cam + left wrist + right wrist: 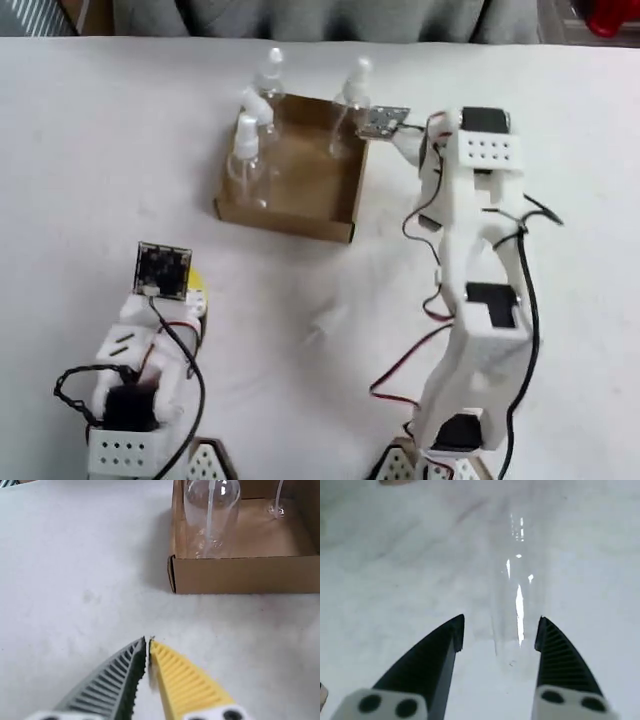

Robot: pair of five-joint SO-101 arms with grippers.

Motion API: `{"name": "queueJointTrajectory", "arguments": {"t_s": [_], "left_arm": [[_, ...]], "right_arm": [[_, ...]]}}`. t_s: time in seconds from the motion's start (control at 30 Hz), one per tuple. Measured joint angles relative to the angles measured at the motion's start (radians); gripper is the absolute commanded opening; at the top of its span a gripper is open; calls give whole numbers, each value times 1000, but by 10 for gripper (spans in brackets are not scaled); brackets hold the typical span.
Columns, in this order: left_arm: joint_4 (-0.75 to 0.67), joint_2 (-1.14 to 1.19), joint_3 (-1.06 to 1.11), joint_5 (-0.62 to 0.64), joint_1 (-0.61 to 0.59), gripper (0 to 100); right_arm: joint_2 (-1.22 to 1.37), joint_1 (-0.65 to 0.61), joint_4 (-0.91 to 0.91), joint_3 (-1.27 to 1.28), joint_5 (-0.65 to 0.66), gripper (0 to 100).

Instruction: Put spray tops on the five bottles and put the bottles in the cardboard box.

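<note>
Observed condition: the surface is a matte white tabletop. On it stands the cardboard box, a shallow, open-topped tray of plain brown board with low straight walls.

Four clear plastic bottles with white spray tops stand upright at the box. The near-left bottle is inside, against the left wall. The far-left bottle is at the far left corner, with another between it and the near-left one. The far-right bottle is at the far right corner, and whether it stands inside or just beyond the wall cannot be told. In the left wrist view, a thin dip tube runs down through a rounded transparent body inside the box.

Left hand: closed and empty, with one grey and one yellow ribbed finger meeting at the tips. It is low over bare surface, well short of the box's near wall.

Right hand: open, with black ribbed fingers spread apart. A transparent cylindrical bottle with bright vertical glints sits between them, nearer one finger, and no contact is visible. In the high view the right arm extends to the box's far right corner.
</note>
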Motion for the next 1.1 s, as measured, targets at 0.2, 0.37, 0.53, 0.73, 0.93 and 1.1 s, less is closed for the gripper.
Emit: {"name": "queueJointTrajectory", "arguments": {"t_s": [0.2,0.37,0.53,0.73,0.93,1.1], "left_arm": [[0,0,0,0,0,20],[0,0,0,0,0,20],[0,0,0,0,0,20],[0,0,0,0,0,20],[0,0,0,0,0,20],[0,0,0,0,0,20]], "right_arm": [[184,8,2,-144,5,190],[295,8,14,-244,6,187],[331,8,40,-299,6,178],[333,8,43,-304,3,20],[292,52,55,-301,-78,20],[160,218,60,-296,-206,20]]}}
